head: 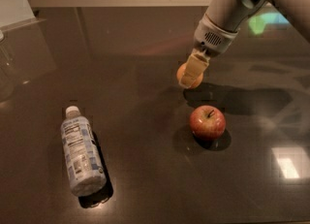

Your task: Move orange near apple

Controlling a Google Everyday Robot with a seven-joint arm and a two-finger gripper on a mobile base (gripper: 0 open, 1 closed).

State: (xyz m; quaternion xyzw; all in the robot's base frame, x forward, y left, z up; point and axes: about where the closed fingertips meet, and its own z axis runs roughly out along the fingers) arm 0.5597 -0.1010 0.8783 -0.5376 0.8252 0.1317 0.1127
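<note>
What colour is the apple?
The apple is red with yellowish streaks, camera view; the end effector grips the orange behind it.

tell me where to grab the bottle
Likely across its labelled middle, from above, jaws closing on its long sides: the bottle lies flat on its side, cap pointing away. The gripper holds the orange, behind the apple.
</note>
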